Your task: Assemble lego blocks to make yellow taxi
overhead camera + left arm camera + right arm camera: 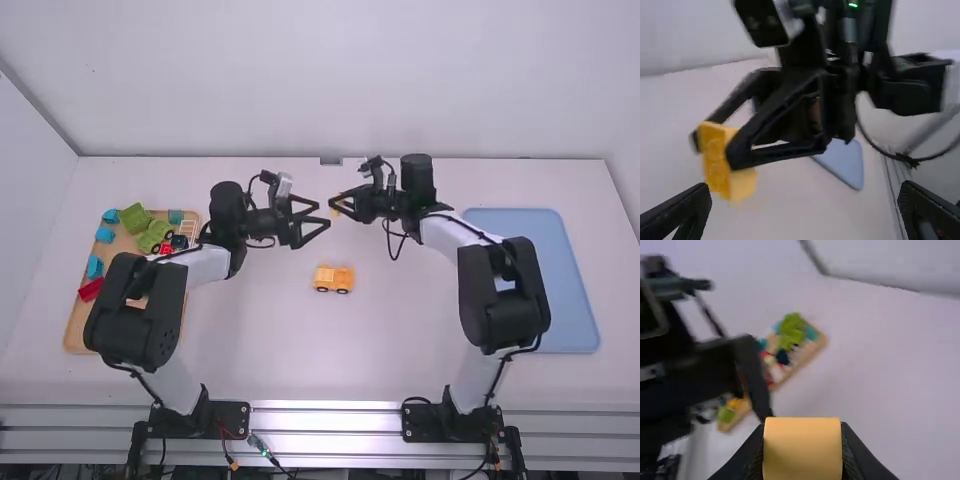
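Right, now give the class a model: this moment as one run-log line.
right gripper: holding yellow block | left gripper: open, empty | car: on table, wheels down | block: not on car

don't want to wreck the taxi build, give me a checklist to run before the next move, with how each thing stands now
- right gripper shut on the yellow block: ok
- left gripper open and empty: ok
- left gripper not touching the yellow block: ok
- wheeled yellow taxi body wheels down on the table: ok
- yellow block above the taxi body: not ok, it's beyond it
- studs and sockets line up: cannot tell
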You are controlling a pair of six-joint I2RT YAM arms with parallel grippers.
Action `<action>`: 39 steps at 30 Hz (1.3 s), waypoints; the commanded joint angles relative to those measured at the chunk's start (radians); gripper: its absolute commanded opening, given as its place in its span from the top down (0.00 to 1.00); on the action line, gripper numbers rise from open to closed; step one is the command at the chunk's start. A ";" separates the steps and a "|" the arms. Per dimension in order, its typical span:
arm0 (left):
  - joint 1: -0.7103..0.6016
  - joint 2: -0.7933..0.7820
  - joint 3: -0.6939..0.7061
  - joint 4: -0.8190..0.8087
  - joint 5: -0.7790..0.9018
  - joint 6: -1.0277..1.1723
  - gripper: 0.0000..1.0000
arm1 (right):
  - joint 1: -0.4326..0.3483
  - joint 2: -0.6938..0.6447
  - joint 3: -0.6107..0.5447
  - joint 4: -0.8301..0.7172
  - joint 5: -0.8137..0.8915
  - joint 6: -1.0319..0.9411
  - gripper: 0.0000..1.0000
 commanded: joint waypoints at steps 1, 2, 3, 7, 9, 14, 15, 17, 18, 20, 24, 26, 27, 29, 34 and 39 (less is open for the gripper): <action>0.005 -0.002 0.008 -0.092 -0.155 0.005 0.01 | -0.010 -0.105 0.017 -0.126 0.315 -0.143 0.85; 0.007 -0.002 0.008 -0.128 -0.182 0.005 0.01 | -0.003 -0.129 0.017 -0.191 0.396 -0.166 0.85; 0.006 -0.002 0.007 -0.165 -0.232 0.005 0.01 | 0.006 -0.156 0.018 -0.273 0.502 -0.186 0.85; 0.006 -0.002 0.007 -0.193 -0.326 0.042 0.01 | 0.056 -0.210 0.032 -0.541 0.780 -0.192 0.85; 0.005 -0.002 0.009 -0.186 -0.344 0.042 0.01 | 0.077 -0.216 0.031 -0.621 0.835 -0.161 0.84; 0.006 -0.002 0.009 -0.130 -0.393 0.023 0.01 | 0.144 -0.176 0.028 -0.879 0.927 0.044 0.79; 0.006 -0.002 0.009 -0.122 -0.393 0.023 0.01 | 0.153 -0.162 0.026 -0.913 0.949 0.083 0.80; 0.006 -0.002 0.009 -0.115 -0.394 0.023 0.01 | 0.161 -0.142 0.016 -0.940 0.977 0.151 0.82; 0.006 -0.002 0.009 -0.115 -0.394 0.023 0.01 | 0.164 -0.132 0.009 -0.946 0.989 0.191 0.92; 0.006 -0.002 0.009 -0.116 -0.397 0.023 0.01 | 0.165 -0.119 -0.013 -0.938 0.995 0.283 1.00; 0.006 -0.002 0.009 -0.128 -0.404 0.024 0.01 | 0.163 -0.118 -0.045 -0.891 0.993 0.489 1.00; 0.006 -0.002 0.009 -0.147 -0.405 0.024 0.01 | 0.156 -0.118 -0.058 -0.867 0.978 0.696 0.96; 0.006 -0.002 0.008 -0.154 -0.405 0.024 0.01 | 0.150 -0.118 -0.062 -0.874 0.967 0.779 0.90; 0.006 -0.002 0.008 -0.164 -0.409 0.023 0.01 | 0.142 -0.118 -0.063 -0.879 0.963 0.876 0.84; 0.006 -0.002 0.008 -0.171 -0.412 0.023 0.01 | 0.129 -0.116 -0.064 -0.916 0.962 1.179 0.91; 0.006 -0.002 0.008 -0.172 -0.411 0.023 0.01 | 0.131 -0.116 -0.074 -0.911 0.938 1.471 0.99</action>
